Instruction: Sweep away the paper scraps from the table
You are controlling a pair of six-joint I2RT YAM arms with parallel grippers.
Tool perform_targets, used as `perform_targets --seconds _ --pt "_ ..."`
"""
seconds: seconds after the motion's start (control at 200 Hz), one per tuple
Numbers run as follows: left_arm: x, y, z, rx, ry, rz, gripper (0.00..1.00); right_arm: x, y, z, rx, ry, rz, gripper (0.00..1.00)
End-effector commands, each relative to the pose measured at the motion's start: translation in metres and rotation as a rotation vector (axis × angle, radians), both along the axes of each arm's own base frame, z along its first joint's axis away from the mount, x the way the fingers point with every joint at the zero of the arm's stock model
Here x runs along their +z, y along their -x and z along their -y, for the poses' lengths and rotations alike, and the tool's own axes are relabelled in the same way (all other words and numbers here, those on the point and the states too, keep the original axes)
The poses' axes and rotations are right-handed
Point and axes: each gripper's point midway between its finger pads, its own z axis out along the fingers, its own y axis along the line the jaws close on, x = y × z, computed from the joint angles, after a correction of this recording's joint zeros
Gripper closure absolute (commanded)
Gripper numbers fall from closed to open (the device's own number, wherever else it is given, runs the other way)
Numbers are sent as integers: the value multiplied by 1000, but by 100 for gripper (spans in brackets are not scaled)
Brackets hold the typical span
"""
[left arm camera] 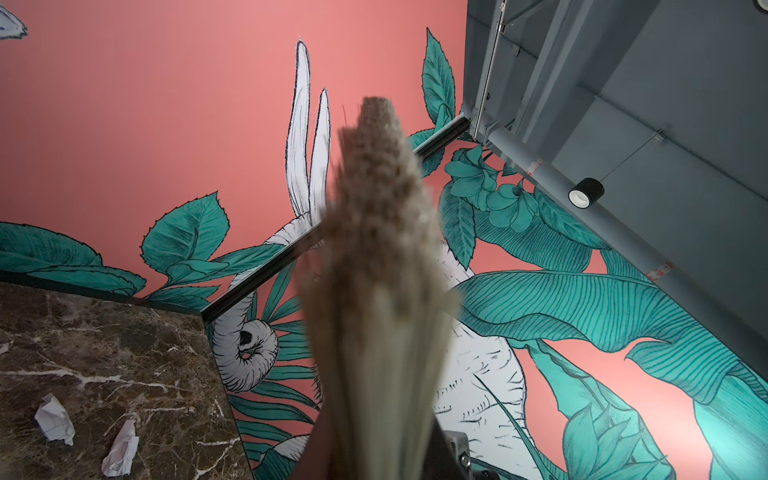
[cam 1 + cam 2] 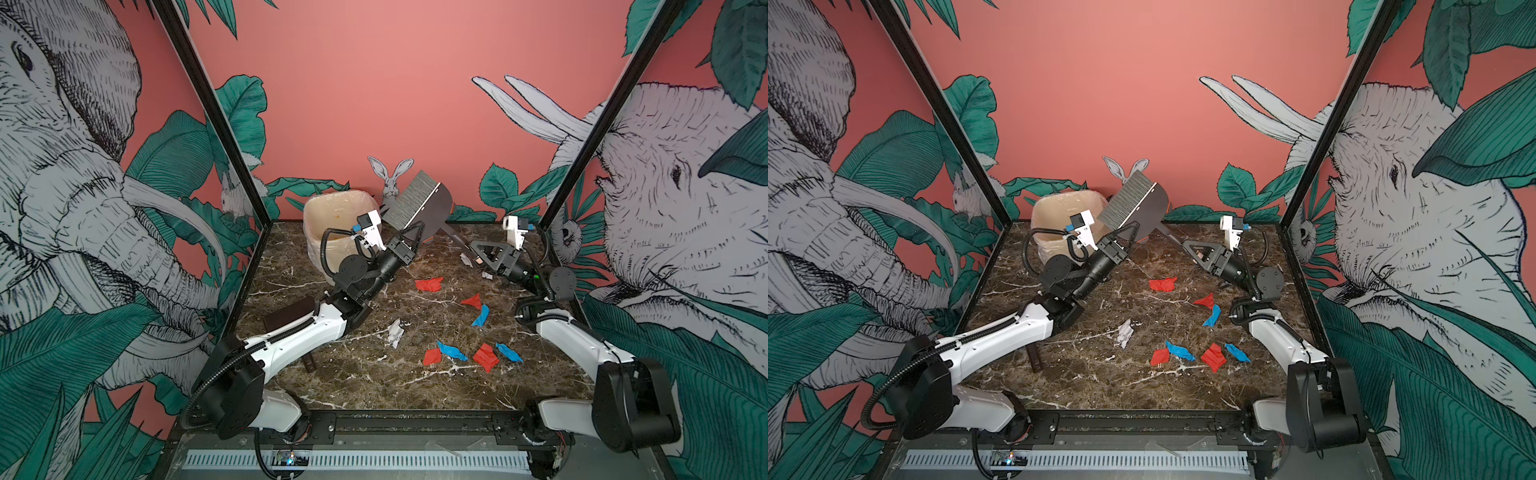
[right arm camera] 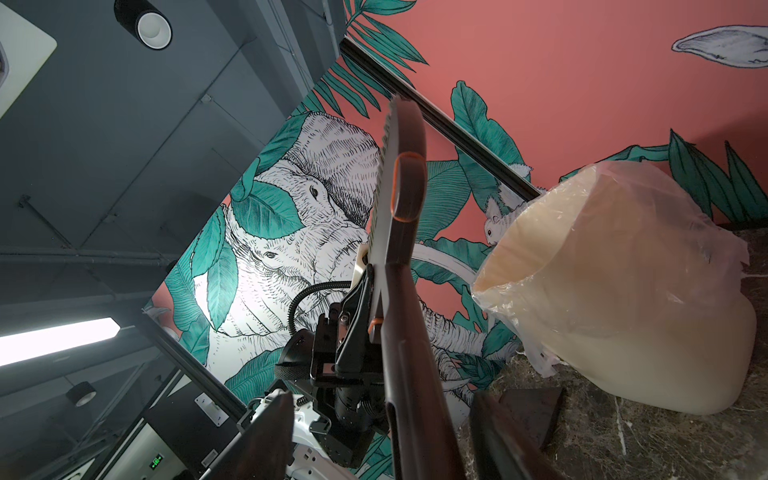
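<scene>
- Paper scraps (image 2: 484, 356): strewn on your table (image 2: 353, 374), apart from the bin (image 2: 328, 216).
- Your left claw (image 2: 413, 230): pinching the brush (image 2: 409, 199) just beside the bin.
- Your right claw (image 2: 473, 251): spread about the long handle (image 2: 455, 237).

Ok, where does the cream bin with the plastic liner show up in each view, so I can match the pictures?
Top view: the bin stands in the far left corner of the table.
Top view: the bin is in the same corner.
Left wrist: not in it.
Right wrist: the bin is close up, plastic liner over its rim, standing on the table.
Shared landmark: the table's veined brown top, in all four.
</scene>
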Motion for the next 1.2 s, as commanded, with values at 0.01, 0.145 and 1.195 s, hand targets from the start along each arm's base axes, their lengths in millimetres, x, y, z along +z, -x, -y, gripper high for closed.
perform_targets --seconds 0.01,0.145,1.195 --pt "15 3 -7 19 4 37 100 30 16 2 23 -59 65 43" --pt "10 2 -8 23 -3 26 100 30 16 2 21 -62 62 52" --pt "-24 -5 -1 16 -111 -72 28 32 12 2 5 -59 51 100"
